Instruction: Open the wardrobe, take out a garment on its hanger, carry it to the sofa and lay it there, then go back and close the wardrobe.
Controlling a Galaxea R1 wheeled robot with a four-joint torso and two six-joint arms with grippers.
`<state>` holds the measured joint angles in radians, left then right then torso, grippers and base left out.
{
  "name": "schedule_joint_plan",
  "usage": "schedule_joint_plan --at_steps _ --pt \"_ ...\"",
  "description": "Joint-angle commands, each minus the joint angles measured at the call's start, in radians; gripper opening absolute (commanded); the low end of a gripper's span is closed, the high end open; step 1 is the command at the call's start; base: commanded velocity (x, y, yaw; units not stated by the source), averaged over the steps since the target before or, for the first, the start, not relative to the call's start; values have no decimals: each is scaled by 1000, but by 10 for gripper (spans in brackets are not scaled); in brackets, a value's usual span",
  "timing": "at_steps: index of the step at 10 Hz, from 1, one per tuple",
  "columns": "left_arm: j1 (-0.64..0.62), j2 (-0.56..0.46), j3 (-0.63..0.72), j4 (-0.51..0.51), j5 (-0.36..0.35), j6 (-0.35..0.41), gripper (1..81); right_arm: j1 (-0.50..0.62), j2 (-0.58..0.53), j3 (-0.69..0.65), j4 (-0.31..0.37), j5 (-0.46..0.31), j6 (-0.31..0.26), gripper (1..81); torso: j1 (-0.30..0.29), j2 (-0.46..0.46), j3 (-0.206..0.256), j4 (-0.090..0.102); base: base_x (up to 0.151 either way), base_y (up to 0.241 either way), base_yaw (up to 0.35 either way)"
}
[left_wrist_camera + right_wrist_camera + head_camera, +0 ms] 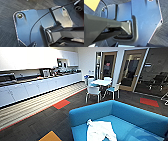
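garment (100, 131) lies crumpled on sofa (140, 118) seat, long axis running front-to-back | claw states: cannot tell, either arm

One blue sofa (130, 118) stands on the carpet, and one white garment (100, 130) lies crumpled on its seat toward the seat's front edge. One round white table (102, 82) stands beyond the sofa, with three white chairs (93, 92) plainly seen around it; whether there is a fourth behind it cannot be told. One long white counter (37, 87) runs along the wall, bearing several small appliances too blurred to count. Two red carpet tiles (61, 104) can be counted on the dark floor, and one yellow tile (50, 137) at the floor's near edge. Two wood-framed glazed doors (131, 69) stand in the far wall.
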<state>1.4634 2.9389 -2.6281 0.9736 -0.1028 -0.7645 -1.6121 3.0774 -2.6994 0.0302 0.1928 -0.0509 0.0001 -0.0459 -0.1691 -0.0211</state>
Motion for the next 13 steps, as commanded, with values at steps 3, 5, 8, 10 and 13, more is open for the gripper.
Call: schedule_joint_plan --at_steps 3,5,8,10,13 --pt "-40 -1 -3 19 41 1 811 24 8 -3 0 -55 -1 811 0 0 0 0 0 0 302" --pt "-40 13 -27 25 43 1 811 17 8 -3 0 -55 -1 811 0 0 0 0 0 0 302" --pt "-36 20 -52 25 43 1 811 11 10 0 -3 -55 -4 811 0 0 0 0 0 0 304" --pt "-33 22 -52 23 54 1 811 16 10 0 -3 -55 -4 811 0 0 0 0 0 0 305" --pt "-30 25 -52 23 55 -1 811 16 10 0 -6 -53 -3 811 0 0 0 0 0 0 304"
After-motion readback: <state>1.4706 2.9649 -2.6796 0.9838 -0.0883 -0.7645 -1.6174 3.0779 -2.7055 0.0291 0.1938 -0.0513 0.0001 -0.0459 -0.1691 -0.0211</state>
